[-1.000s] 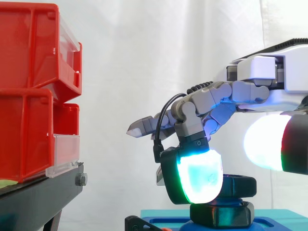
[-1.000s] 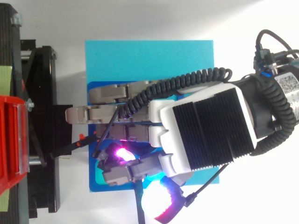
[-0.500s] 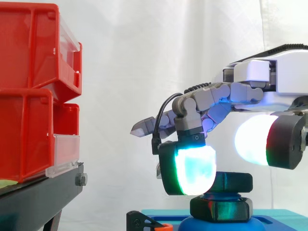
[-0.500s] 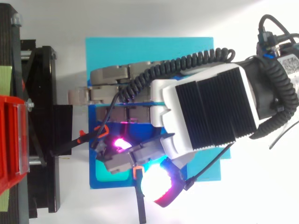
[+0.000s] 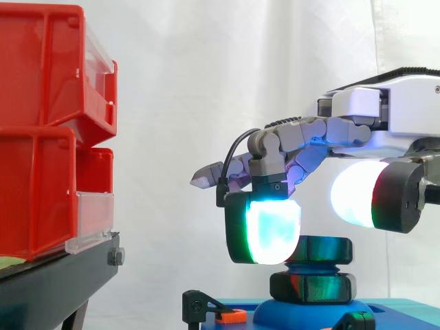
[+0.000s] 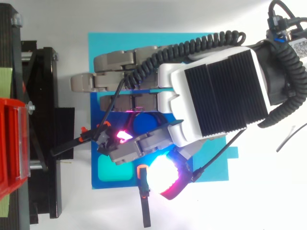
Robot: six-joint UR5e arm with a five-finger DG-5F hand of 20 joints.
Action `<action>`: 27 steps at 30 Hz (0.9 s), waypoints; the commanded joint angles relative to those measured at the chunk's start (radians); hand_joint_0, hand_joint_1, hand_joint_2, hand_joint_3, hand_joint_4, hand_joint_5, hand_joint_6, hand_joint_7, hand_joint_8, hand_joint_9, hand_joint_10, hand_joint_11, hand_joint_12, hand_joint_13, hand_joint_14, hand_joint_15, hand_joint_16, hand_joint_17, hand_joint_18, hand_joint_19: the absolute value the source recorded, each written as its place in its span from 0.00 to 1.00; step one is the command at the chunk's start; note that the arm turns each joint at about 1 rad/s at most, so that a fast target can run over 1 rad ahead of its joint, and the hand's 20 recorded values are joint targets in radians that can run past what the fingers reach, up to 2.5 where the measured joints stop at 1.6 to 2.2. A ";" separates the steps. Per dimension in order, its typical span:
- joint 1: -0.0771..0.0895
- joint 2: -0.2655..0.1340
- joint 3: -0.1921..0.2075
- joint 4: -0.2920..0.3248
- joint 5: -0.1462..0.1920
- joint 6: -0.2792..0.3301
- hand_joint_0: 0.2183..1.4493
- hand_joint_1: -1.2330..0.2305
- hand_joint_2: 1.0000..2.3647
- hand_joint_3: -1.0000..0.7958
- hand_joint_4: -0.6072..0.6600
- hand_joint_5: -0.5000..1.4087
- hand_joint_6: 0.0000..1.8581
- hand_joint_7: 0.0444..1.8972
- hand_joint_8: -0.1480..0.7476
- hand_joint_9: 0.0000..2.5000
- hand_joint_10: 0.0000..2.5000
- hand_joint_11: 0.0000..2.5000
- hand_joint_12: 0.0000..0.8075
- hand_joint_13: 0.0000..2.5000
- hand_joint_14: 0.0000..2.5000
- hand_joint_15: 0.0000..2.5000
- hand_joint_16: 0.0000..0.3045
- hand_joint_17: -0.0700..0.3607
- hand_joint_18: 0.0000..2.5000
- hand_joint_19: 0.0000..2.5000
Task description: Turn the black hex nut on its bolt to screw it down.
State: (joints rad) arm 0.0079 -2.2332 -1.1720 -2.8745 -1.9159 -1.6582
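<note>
So the black nut sits low on its blue bolt, right on top of the blue base on the teal board. There's a second black hex nut stacked above it. The hand hovers over the stack, loose and holding nothing. Most fingers run out straight toward the red bins, and one bends down so its cyan pad hangs just beside the top piece. The white thumb pad floats higher on the other side, clear of it. Can't tell if the cyan pad is touching. My guess on handling: the nut is small, light, rigid and fairly smooth, so those squashy pads could slip off the corners. I'd pinch two opposite flats, pad on one and thumb on the other, squeeze firmly and turn in short strokes. It doesn't look fragile, but a sideways shove would probably just skid off.
</note>
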 commanded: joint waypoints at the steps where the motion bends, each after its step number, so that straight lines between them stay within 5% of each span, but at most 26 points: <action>1: 0.000 0.000 0.000 0.003 0.000 0.000 0.25 0.68 0.00 0.28 0.49 0.25 0.27 0.79 0.45 0.32 0.00 0.00 0.42 0.14 0.00 0.00 0.15 0.40 0.15 0.12; 20: 0.023 0.000 0.000 0.052 0.005 0.000 0.26 0.68 0.00 0.28 0.50 0.25 0.27 0.77 0.45 0.32 0.00 0.00 0.42 0.15 0.00 0.00 0.15 0.40 0.15 0.12; 27: 0.017 0.000 0.000 0.064 0.005 0.000 0.25 0.68 0.00 0.28 0.50 0.25 0.27 0.76 0.46 0.32 0.00 0.00 0.42 0.15 0.00 0.00 0.15 0.40 0.15 0.12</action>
State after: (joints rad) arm 0.0273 -2.2332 -1.1714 -2.8096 -1.9105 -1.6582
